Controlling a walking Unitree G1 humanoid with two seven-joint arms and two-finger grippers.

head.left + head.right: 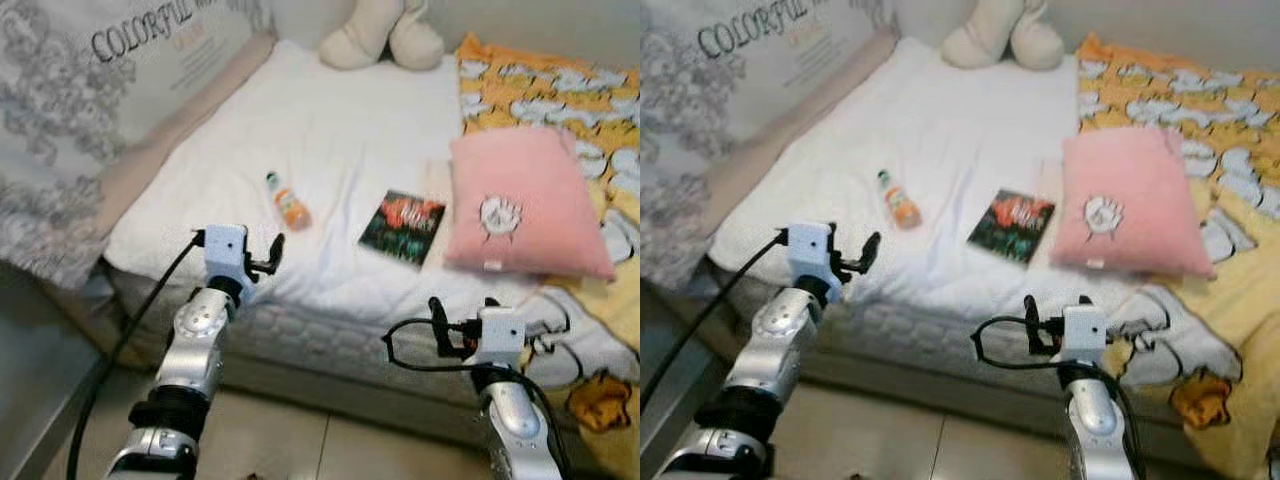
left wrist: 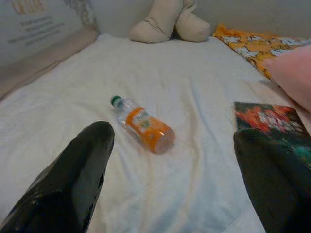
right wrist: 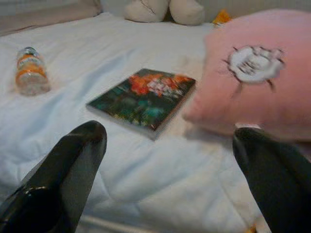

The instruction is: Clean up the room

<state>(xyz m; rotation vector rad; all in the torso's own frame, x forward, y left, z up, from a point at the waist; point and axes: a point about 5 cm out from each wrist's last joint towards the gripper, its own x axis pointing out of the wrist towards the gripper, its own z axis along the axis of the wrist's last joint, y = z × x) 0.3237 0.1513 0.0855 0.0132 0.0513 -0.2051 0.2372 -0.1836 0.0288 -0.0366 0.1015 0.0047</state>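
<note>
White bed (image 1: 330, 130) | orange bottle (image 1: 289, 203) lying beside book (image 1: 402, 226) | left gripper (image 2: 172, 170), right gripper (image 3: 170, 170): fingers apart, holding nothing

A bed (image 1: 330, 130) lies before the robot. A bottle (image 1: 289, 203) lies on its side on the sheet, toward the robot's left. To the right of the bottle, apart from it, a book (image 1: 402, 226) lies flat. Just right of the book a pillow (image 1: 525, 203) rests partly on a patterned blanket (image 1: 540, 90) that covers the bed's right side. At the far end of the bed sits a stuffed toy (image 1: 380, 38). A large printed cushion (image 1: 90, 110) lies along the bed's left edge. The left hand (image 1: 272, 255) hangs over the near edge of the bed, before the bottle; the right hand (image 1: 462, 320) is at the near edge, before the pillow.
</note>
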